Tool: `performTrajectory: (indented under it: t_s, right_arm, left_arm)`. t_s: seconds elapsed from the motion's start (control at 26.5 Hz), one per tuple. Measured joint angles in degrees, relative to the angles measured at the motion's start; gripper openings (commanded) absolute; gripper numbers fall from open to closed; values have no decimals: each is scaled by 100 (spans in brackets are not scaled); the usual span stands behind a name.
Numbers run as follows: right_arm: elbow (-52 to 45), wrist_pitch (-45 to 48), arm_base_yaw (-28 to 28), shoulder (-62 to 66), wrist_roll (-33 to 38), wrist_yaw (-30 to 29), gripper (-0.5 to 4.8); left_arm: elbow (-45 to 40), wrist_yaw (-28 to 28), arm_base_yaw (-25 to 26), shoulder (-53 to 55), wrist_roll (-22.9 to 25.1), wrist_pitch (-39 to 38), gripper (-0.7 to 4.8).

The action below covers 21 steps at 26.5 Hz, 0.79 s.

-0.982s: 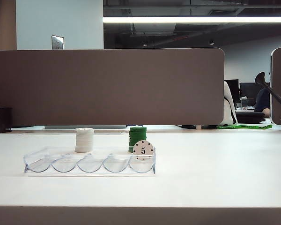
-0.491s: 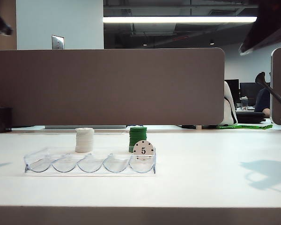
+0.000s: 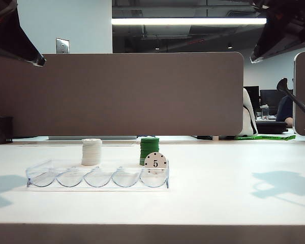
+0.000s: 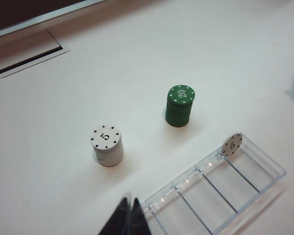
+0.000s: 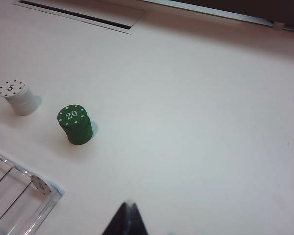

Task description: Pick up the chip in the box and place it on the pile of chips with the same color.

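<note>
Left gripper (image 4: 129, 215) hangs up high on the left with its jaws pinched together on nothing, well to the left of the white stack (image 3: 91, 151) behind the clear box (image 3: 66, 178). The white 5 chip (image 3: 155, 161) stands on edge in the box's rightmost slot, probably light, stiff and slick, so I'd pinch its two flat faces from above. The green stack (image 3: 149, 147) just behind it looks easy to bump, and the right gripper (image 5: 129, 218) is high on the right, closed and empty too.

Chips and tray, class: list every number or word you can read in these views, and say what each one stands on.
"5": on the chip standing on edge in the end slot of the box.
"5": on top of the white stack.
"20": on top of the green stack.
No brand or other wording is legible; the box bears none.
</note>
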Motion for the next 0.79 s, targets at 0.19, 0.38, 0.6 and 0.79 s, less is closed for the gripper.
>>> performTrajectory:
  t_s: [0.19, 0.38, 0.6, 0.79]
  right_arm:
    - [-2, -4, 7, 0, 46, -157, -6]
    - [-2, -2, 42, 9, 57, -678, -6]
    - [0, 77, 356, 409, 35, -503, -6]
    - [0, 168, 546, 870, -76, -337, -6]
  left_arm:
    - [0, 0, 0, -2, 0, 0, -5]
    - [0, -2, 0, -2, -46, -2, -5]
    - [0, 15, 0, -2, -92, 13, -5]
    - [0, 48, 0, 0, -391, 127, -5]
